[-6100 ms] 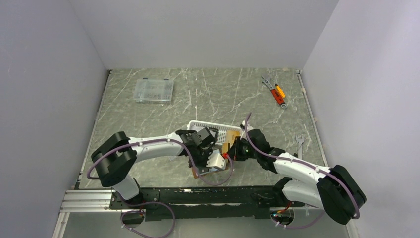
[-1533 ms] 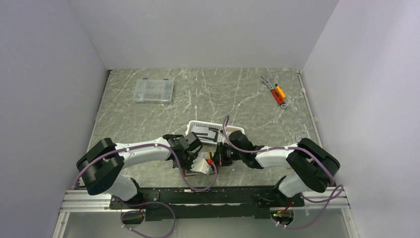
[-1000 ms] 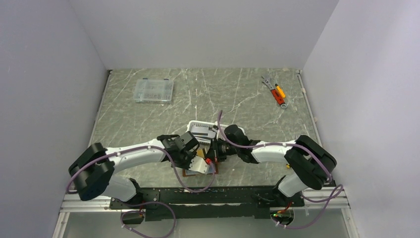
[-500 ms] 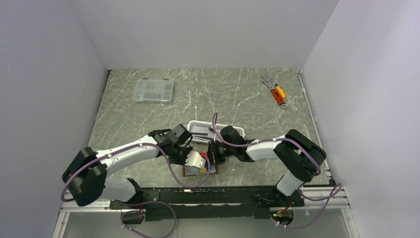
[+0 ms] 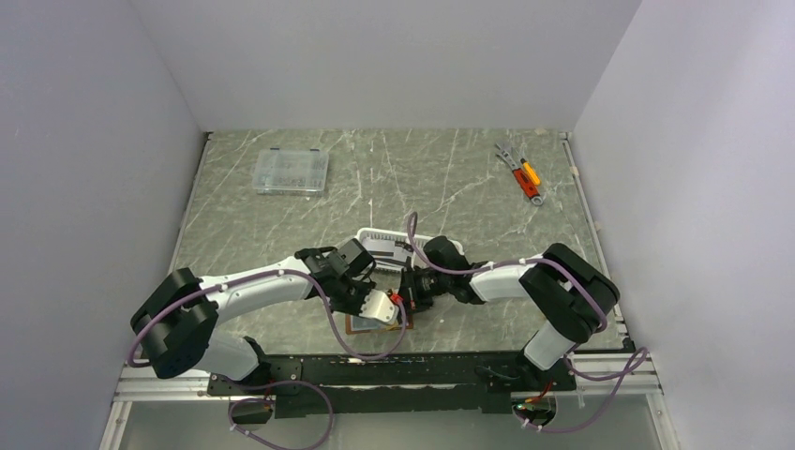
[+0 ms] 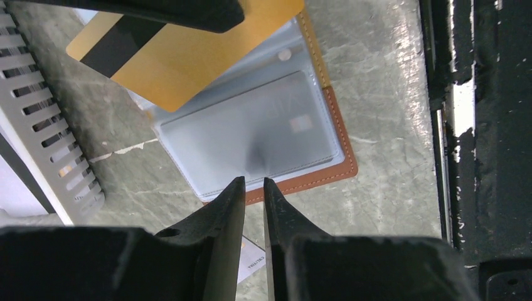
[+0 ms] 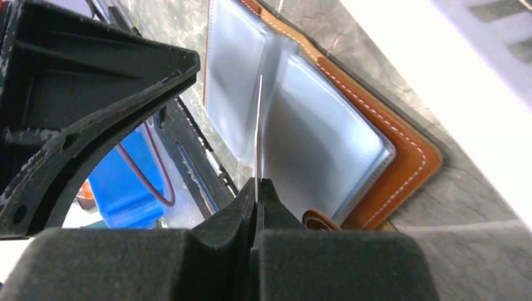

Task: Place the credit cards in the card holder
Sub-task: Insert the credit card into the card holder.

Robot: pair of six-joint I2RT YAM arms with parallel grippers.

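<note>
Between the fingertips of the right gripper [image 7: 256, 185], pressed tight together, the orange-gold card [image 6: 188, 56] is pinched edge-on over the open card holder [image 6: 251, 135]. The card holder lies flat on the table [image 6: 376, 125], just beyond the left gripper [image 6: 250, 188], whose fingers stand narrowly apart around nothing. A white slotted basket [image 6: 44, 144] sits beside them.

Two arms stand at the counter [image 5: 450, 178], each with one two-fingered tool: the left tool [image 6: 250, 191] and the right tool [image 7: 257, 188]. There is one card holder [image 6: 342, 169], one orange-gold card [image 6: 188, 63], and one grey card [image 6: 251, 135] inside a clear sleeve. There is one white slotted basket [image 5: 442, 246], one clear compartment box [image 5: 292, 172], and a far cluster of hand implements [image 5: 521, 174] too small to count.
</note>
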